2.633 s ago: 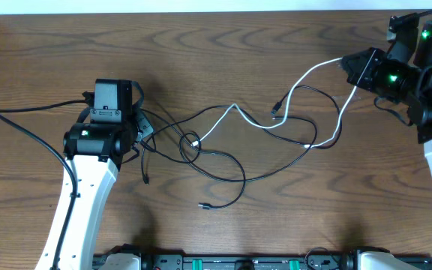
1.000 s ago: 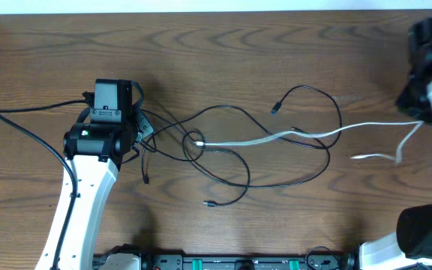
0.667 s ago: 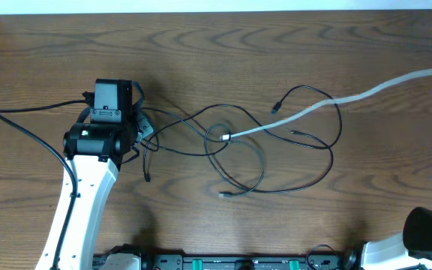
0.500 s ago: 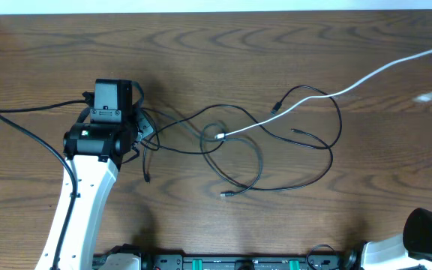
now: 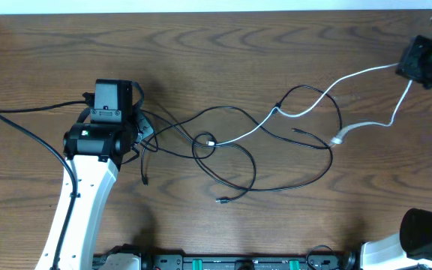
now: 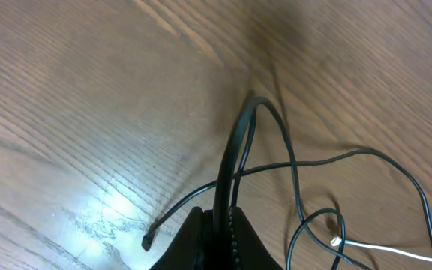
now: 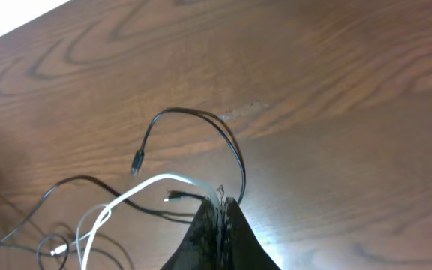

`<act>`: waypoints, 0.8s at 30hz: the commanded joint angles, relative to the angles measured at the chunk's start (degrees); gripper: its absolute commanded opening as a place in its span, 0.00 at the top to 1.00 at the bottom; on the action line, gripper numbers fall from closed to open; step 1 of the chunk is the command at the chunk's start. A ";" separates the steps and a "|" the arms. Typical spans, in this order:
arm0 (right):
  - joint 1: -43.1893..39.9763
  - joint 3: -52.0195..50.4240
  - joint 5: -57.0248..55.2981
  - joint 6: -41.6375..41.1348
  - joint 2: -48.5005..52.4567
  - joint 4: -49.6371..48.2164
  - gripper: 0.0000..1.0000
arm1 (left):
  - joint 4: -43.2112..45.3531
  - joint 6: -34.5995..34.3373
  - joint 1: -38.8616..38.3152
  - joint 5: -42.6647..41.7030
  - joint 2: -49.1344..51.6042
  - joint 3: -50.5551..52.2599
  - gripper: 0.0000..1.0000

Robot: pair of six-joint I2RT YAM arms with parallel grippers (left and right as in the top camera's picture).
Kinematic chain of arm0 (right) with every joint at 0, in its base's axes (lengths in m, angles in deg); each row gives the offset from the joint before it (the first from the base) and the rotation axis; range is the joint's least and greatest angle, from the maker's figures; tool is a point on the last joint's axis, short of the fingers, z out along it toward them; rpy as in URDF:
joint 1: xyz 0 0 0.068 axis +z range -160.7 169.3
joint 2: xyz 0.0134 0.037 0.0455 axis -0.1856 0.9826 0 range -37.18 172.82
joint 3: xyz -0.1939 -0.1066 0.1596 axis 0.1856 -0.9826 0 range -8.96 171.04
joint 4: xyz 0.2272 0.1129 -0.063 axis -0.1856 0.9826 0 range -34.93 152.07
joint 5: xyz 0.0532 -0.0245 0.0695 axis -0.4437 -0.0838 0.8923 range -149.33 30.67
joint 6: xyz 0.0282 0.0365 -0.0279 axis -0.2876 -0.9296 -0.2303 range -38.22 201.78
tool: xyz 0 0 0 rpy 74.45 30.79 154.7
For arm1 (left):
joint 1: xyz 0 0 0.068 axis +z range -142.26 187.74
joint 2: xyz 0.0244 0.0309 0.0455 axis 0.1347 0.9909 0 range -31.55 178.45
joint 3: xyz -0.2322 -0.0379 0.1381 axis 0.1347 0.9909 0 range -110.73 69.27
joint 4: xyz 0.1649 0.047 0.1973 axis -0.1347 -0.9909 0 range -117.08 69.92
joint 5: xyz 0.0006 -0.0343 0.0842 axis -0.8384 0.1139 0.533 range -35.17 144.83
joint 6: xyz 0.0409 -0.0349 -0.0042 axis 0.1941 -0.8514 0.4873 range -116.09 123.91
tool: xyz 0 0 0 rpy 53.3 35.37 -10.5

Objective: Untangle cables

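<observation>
Thin black cables [image 5: 227,108] lie in loose overlapping loops across the middle of the table. The white cable [image 5: 366,72] runs from inside a small black loop up to the far right. My right gripper [image 5: 407,66] is shut on it there, and its other end hangs down to the table. In the right wrist view the jaws [image 7: 221,204] pinch the white cable [image 7: 156,182]. My left gripper [image 5: 142,129] is shut on a black cable [image 6: 235,150] at the left end of the tangle. The shut jaws [image 6: 223,216] show in the left wrist view, with the white cable's plug [image 6: 336,241] nearby.
A thicker black arm wire [image 5: 28,112] trails left from the left arm. One loose black plug [image 5: 220,199] lies toward the table's front, another [image 5: 277,109] where the white cable crosses. The table's far edge [image 5: 201,10] meets a white surface.
My right gripper has come back into view at the upper right with the white cable. That cable has slackened and its free end has dropped onto the table. The left arm has stayed still.
</observation>
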 commanded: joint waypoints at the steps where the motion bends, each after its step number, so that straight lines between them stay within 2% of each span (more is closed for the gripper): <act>1: 1.84 -4.17 0.57 1.05 0.42 -2.64 0.99 | -0.20 -0.28 0.31 0.35 0.22 -0.44 0.93; 9: 4.42 -10.82 -3.67 0.66 0.50 -12.68 0.99 | -0.20 -0.28 0.31 0.35 0.22 -0.44 0.93; 15: 4.46 -12.52 -5.07 0.11 0.50 -16.04 0.98 | -0.20 -0.28 0.31 0.35 0.22 -0.44 0.93; 16: 4.46 -12.81 -5.07 0.11 0.50 -16.41 0.92 | -0.20 -0.28 0.31 0.35 0.22 -0.44 0.93; 19: 4.48 -13.09 -4.98 0.11 0.50 -17.16 0.54 | -0.22 -0.28 0.31 0.35 0.22 -0.44 0.93; 20: 4.48 -13.09 -4.46 0.11 0.50 -17.42 0.46 | -0.22 -0.28 0.31 0.35 0.22 -0.44 0.93; 22: 4.50 -13.09 -3.02 0.11 0.50 -17.79 0.35 | -0.20 -0.28 0.31 0.35 0.22 -0.44 0.93; 24: 4.63 -13.09 -0.70 0.11 0.50 -17.90 0.34 | -0.20 -0.28 0.31 0.35 0.22 -0.44 0.93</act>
